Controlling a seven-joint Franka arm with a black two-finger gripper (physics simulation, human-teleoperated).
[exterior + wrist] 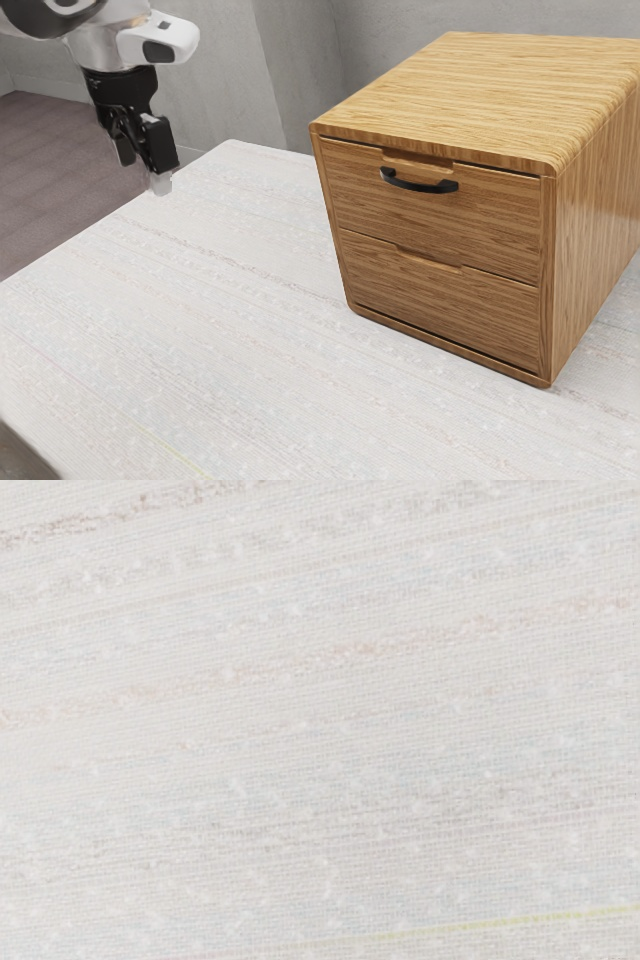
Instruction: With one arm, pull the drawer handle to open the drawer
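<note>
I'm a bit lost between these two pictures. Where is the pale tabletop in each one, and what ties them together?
Exterior view: the tabletop spreads across the lower half, carrying the wooden cabinet at the exterior view's right, with the gripper at upper left.
Wrist view: the tabletop lies directly beneath the hand, seen close.
Shared landmark: the tabletop's pale streaked grain with small white flecks.

- The table (200, 330) is a pale, whitish slab with fine streaks of grain running across it.
- The wrist view looks straight down on the table (320, 720), where the same streaks show.
- A wooden cabinet (500, 100) stands flat on it toward the exterior view's right.
- Its upper drawer (470, 215) carries a black handle (419, 183).
</note>
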